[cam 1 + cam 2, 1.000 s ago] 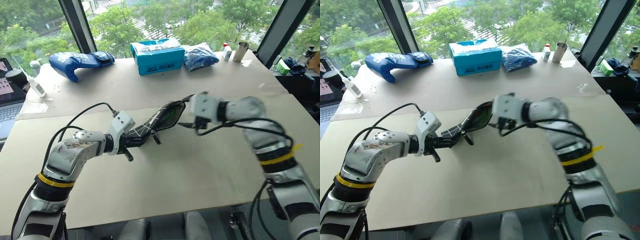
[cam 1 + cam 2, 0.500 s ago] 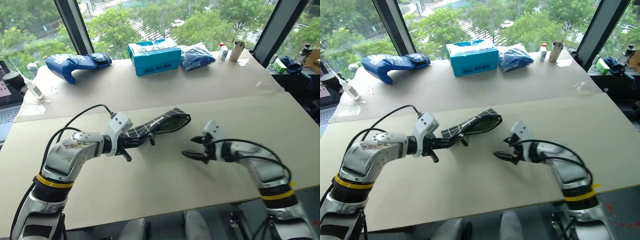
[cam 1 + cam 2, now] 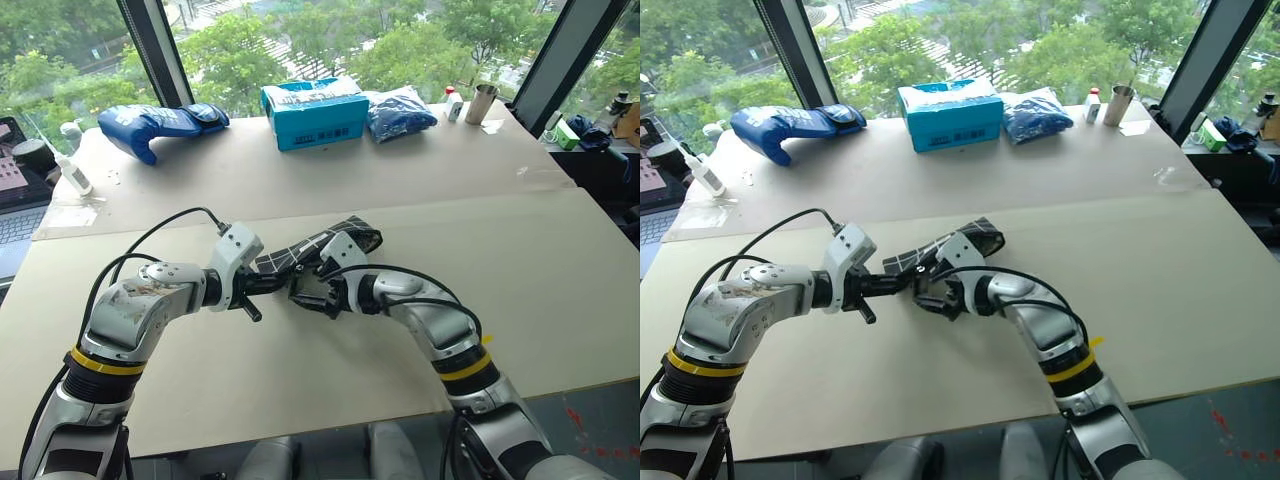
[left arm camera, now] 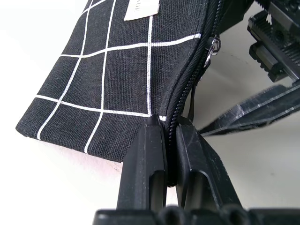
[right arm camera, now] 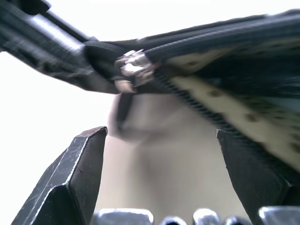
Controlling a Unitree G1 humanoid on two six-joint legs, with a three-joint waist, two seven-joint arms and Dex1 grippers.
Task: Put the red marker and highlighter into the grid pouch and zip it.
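The grid pouch (image 3: pixel 325 247), pinched at its end in my closed left claw (image 4: pixel 169 140) above the surface (image 3: pixel 560 260), could twist if my open right claw (image 5: pixel 161 176), at its 6 o'clock side, misses the zipper pull (image 5: pixel 133 68).

You see a pale counter (image 3: pixel 330 370) under a window. Along its far edge lie a blue glove (image 3: pixel 155 125), a teal box (image 3: pixel 314 113), a blue bag (image 3: pixel 400 112), a small bottle (image 3: pixel 455 102) and a metal cup (image 3: pixel 484 103); a white bottle (image 3: pixel 72 172) lies at its left edge.
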